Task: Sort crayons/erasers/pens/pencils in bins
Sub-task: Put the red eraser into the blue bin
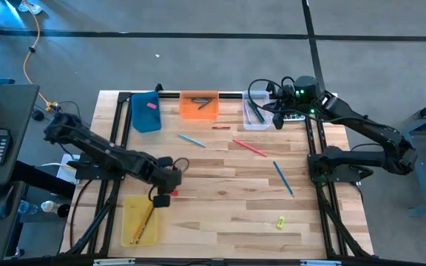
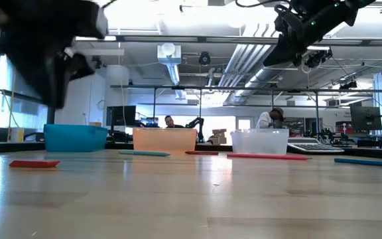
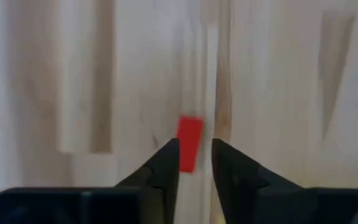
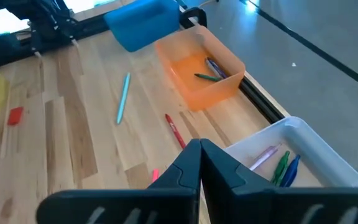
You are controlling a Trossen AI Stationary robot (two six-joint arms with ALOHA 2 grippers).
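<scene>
A red eraser (image 3: 189, 132) lies flat on the wooden table (image 1: 220, 214), just right of the yellow bin (image 1: 128, 225), which holds pencils (image 1: 145, 220). My left gripper (image 3: 195, 145) hangs open above the eraser, pointing steeply down, one finger to each side of it and clear of it. My right gripper (image 4: 201, 144) is shut and empty, held high over the clear bin (image 4: 328, 155), which holds pens (image 4: 284, 168). The blue bin (image 1: 145, 118) holds a pink eraser (image 1: 152, 105). The orange bin (image 1: 198, 109) holds crayons (image 4: 213, 70).
Loose on the table lie a teal pen (image 1: 192, 140), a red crayon (image 1: 221, 128), a red pencil (image 1: 250, 148), a blue pen (image 1: 283, 178) and a small yellow piece (image 1: 280, 222). A grey calculator (image 1: 294, 116) sits beside the clear bin. Three bins line the far edge.
</scene>
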